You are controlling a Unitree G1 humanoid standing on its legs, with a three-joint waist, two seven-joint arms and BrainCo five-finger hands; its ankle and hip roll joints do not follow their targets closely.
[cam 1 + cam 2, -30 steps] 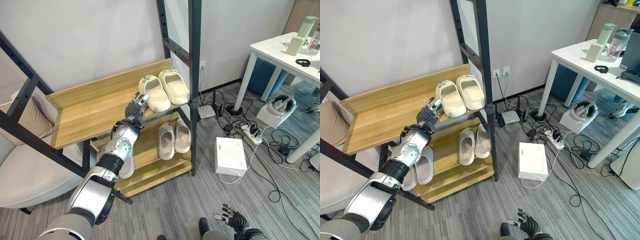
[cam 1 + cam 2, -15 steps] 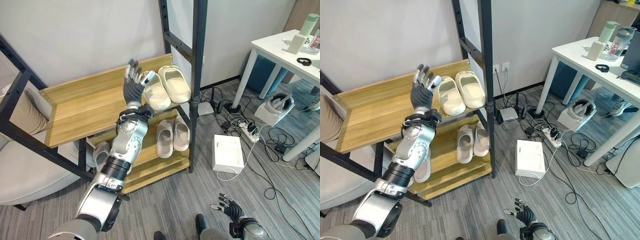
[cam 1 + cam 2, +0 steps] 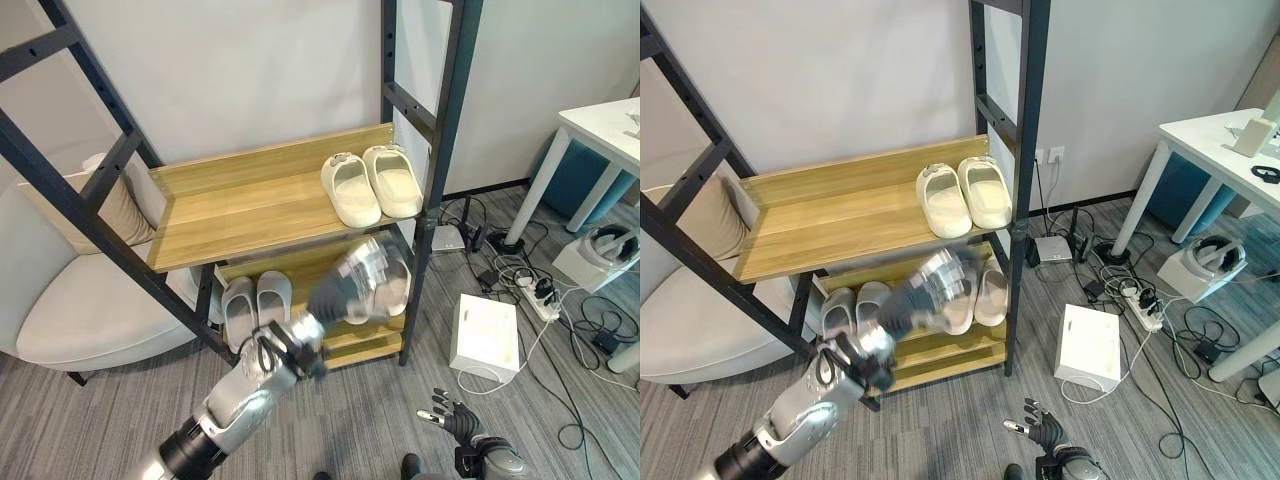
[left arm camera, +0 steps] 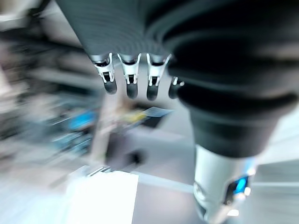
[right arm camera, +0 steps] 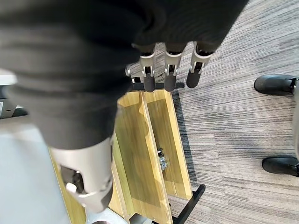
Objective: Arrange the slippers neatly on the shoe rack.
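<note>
Left robot hand (image 3: 355, 285), fingers straight, empty, before wooden shoe rack (image 3: 250, 205) on grey carpet (image 3: 380, 420).

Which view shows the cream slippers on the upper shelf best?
The right eye view: the cream slippers lie whole and side by side at the right end of the upper shelf. The left eye view shows them as well, nearer the rack's post. In the wrist views I cannot make them out.
</note>
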